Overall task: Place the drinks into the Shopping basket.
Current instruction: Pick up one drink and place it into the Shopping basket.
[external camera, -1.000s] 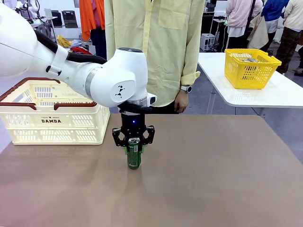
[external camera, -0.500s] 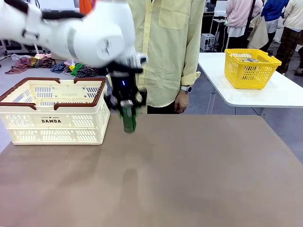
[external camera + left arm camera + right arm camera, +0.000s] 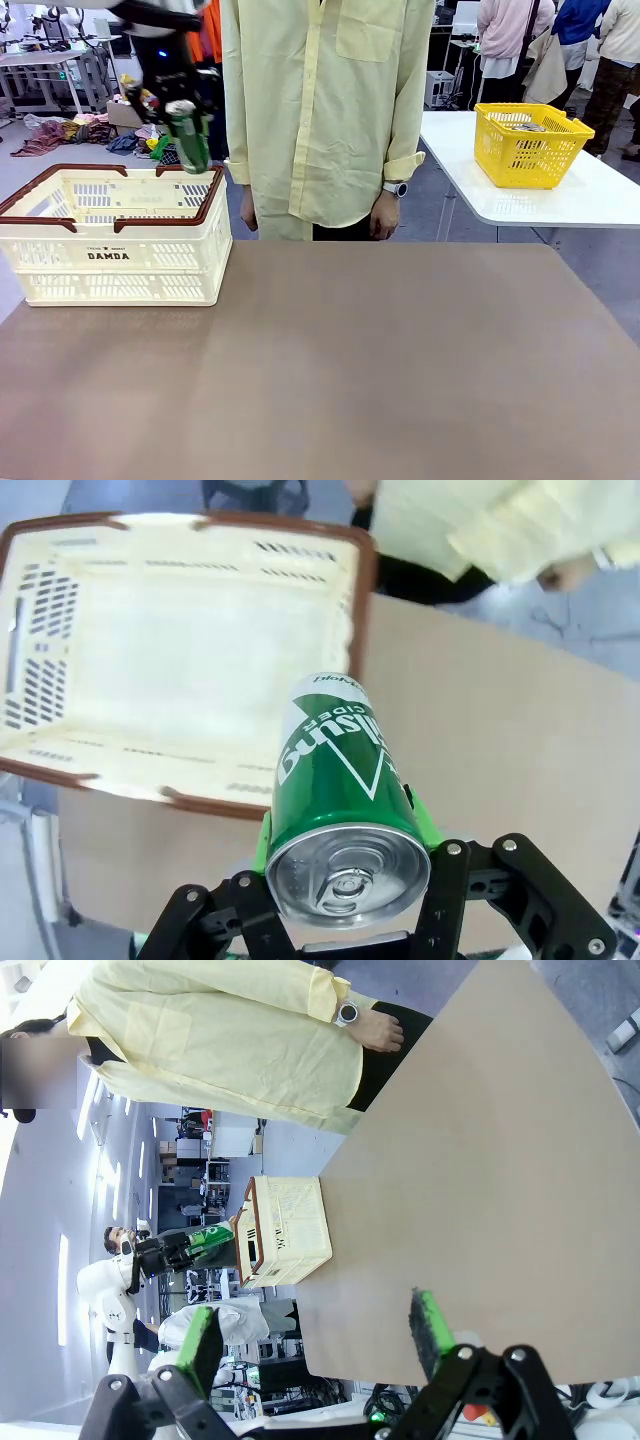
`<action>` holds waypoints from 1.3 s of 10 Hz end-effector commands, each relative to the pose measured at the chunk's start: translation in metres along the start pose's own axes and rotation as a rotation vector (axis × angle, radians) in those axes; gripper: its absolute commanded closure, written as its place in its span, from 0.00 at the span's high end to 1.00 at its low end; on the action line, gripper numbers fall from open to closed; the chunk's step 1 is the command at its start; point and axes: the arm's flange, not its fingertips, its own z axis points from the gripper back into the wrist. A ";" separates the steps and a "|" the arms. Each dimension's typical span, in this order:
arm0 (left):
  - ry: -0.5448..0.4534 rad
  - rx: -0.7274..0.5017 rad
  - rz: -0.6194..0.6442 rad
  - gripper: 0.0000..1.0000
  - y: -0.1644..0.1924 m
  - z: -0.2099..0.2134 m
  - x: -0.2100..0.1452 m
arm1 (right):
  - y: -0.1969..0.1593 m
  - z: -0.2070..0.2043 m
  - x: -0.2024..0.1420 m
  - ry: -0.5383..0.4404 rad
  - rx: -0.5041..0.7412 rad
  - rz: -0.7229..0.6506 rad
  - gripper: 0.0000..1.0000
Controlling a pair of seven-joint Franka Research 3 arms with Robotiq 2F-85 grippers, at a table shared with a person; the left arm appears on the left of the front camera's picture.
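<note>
Front view: my left hand [image 3: 175, 100] is pinching a green can [image 3: 190, 140] near its top and holding it tilted in the air above the far right corner of the Shopping basket [image 3: 110, 255]. The basket is sitting at the far left corner of the desk [image 3: 400, 370]. A person [image 3: 325, 110] is standing at the far edge.

Left wrist view: my green pads are pressing both sides of the can, silver top toward me. The basket's open inside is lying beyond it.

Right wrist view: my right hand [image 3: 315, 1335] is hovering over the desk, fingers spread wide, gripping nothing.
</note>
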 end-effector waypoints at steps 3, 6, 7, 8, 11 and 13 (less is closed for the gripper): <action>0.053 -0.026 0.112 0.00 0.081 -0.041 0.024 | 0.002 0.000 0.001 -0.001 0.018 0.015 1.00; 0.130 -0.007 0.110 0.00 0.110 -0.104 0.031 | 0.002 0.000 0.001 -0.001 0.018 0.015 1.00; 0.167 -0.024 0.095 0.00 0.114 -0.119 0.030 | 0.002 0.000 0.001 -0.001 0.018 0.015 1.00; 0.201 -0.025 0.071 0.00 0.120 -0.145 0.031 | 0.002 0.000 0.001 -0.001 0.018 0.015 1.00; 0.258 0.002 0.023 0.00 0.124 -0.189 0.040 | 0.002 0.000 0.001 -0.001 0.018 0.015 1.00; 0.291 0.039 -0.015 0.00 0.118 -0.203 0.046 | 0.002 0.000 0.001 -0.001 0.018 0.015 1.00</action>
